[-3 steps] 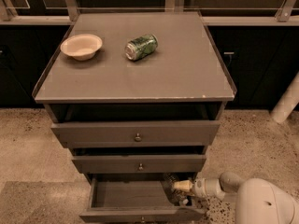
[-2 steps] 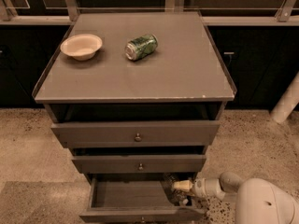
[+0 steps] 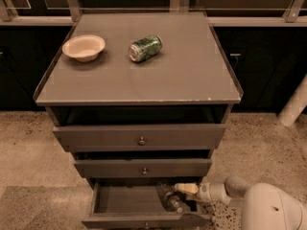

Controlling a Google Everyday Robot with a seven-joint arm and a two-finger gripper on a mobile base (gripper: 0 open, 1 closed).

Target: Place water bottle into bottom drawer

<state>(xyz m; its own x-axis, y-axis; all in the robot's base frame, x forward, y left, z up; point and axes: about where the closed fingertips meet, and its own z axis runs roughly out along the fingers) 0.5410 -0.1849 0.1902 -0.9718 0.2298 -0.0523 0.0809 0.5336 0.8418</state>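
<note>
Placement step: gripper (image 3: pixel 186 189) at water bottle (image 3: pixel 170 199) inside open bottom drawer (image 3: pixel 124 200), under tabletop's (image 3: pixel 192 75) front-right corner; gripper open, bottle released; next likely needs clear withdrawal.

One camera looks down from high in front of the cabinet (image 3: pixel 182 75), tool (image 3: pixel 180 190) at lower right.

Bottom drawer (image 3: pixel 129 201) front cut off; claw (image 3: pixel 179 190) inside, partly hidden.

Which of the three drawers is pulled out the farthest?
The bottom drawer; its inside shows, with the water bottle and the gripper at its right end.
</note>
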